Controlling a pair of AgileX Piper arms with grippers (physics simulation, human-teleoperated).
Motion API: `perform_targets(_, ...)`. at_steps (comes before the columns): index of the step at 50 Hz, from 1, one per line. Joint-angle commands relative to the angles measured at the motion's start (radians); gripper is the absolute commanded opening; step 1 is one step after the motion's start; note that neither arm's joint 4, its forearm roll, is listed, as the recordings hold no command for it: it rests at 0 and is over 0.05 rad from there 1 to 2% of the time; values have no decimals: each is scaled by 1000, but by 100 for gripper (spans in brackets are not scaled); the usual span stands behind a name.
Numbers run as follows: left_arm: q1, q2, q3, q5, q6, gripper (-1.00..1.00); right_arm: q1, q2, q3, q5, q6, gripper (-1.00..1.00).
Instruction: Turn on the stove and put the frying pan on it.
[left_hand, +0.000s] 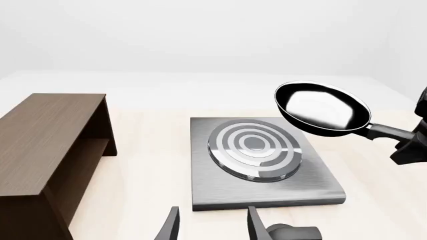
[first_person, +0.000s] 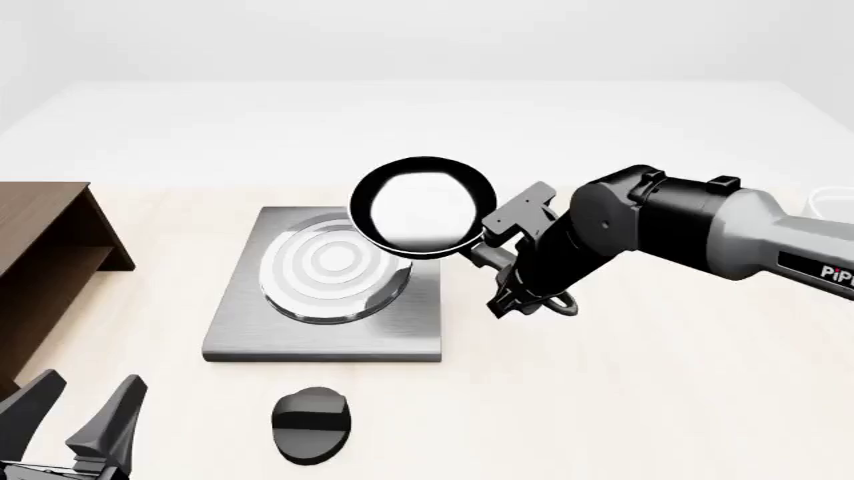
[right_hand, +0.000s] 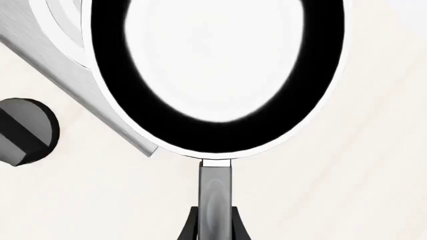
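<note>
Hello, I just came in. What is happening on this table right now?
The right pincer holds the frying pan by its handle, lifted in the air above the stove's far right part, not yet set down. The left pincer is open and empty, near the table's front edge, left of the black knob.

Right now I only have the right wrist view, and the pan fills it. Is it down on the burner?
Observer: No. The frying pan is up in the air, tilted, near the stove's far right corner, and is not touching the burner.
Operator: Where is the left hand?
Observer: The left hand is open and low at the table's near left, apart from the knob.
Operator: Is there anything left of the stove?
Observer: A dark wooden cabinet stands there, apart from the slab.
</note>
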Motion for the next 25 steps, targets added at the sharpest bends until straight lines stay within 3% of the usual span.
perform_targets(1,0,0,0,-1,3,100,93,58,-97,3,33,-100)
perform_targets(13,4,0,0,-3,2,100,172,132,-180,7,61,-100)
perform_targets(25,4,0,0,-2,-1,100,198,185,-214,2,63,-100)
